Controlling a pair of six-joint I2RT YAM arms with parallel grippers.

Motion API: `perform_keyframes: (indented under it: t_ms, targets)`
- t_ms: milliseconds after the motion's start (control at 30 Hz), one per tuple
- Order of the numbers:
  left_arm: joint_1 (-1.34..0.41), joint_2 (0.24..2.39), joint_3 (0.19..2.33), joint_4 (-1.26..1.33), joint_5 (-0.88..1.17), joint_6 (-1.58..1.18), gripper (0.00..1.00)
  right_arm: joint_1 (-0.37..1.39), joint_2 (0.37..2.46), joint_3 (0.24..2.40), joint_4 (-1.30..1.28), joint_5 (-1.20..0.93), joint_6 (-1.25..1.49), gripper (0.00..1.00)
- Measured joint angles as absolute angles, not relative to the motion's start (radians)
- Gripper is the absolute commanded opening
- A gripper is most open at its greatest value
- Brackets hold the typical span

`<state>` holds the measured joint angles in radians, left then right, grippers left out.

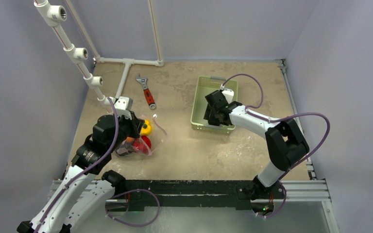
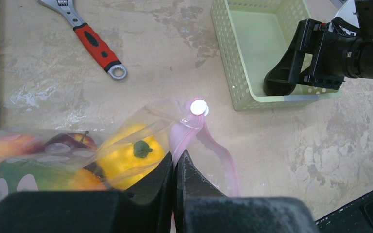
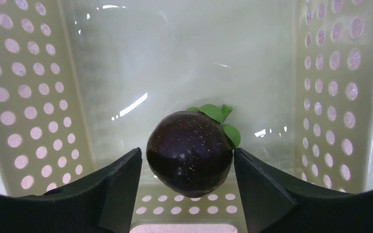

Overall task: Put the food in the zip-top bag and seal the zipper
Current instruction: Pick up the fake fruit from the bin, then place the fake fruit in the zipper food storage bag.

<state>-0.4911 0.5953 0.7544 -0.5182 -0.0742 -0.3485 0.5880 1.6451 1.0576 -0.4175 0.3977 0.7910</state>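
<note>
The zip-top bag lies crumpled at the left with food in it: a yellow pepper, a red tomato and other pieces. My left gripper is shut on the bag's pink zipper, which loops away to the right of the fingers. My right gripper is down inside the green mesh basket, open, with its fingers either side of a dark round food piece that has green leaves. The right finger touches it; a thin gap shows on the left.
A red-handled wrench lies at the back of the table, left of the basket. White pipes run along the back left corner. Grey walls close in the table on three sides.
</note>
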Motion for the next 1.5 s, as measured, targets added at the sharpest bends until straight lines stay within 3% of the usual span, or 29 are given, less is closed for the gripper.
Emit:
perform_keyframes:
  t_ms: [67,300,467,1000,1500]
  targets:
    - [-0.491,0.596,0.754,-0.518,-0.075,-0.348,0.00,0.588,1.645,1.053,-0.415,0.397,0.789,0.64]
    - [-0.491,0.595,0.754,-0.518,-0.075,-0.348,0.00,0.588,1.648,1.049,-0.398,0.396,0.773,0.30]
    - [-0.491,0.596,0.754,-0.518,-0.075,-0.348,0.00,0.588,1.648,1.051,-0.401,0.400,0.769,0.18]
    - [-0.491,0.597,0.754,-0.518,-0.074,-0.348,0.00,0.588,1.548,1.219,-0.477,0.417,0.732,0.05]
    - [-0.491,0.604,0.754,-0.518,-0.075,-0.348,0.00,0.603,1.329,1.222,-0.289,0.082,0.569,0.03]
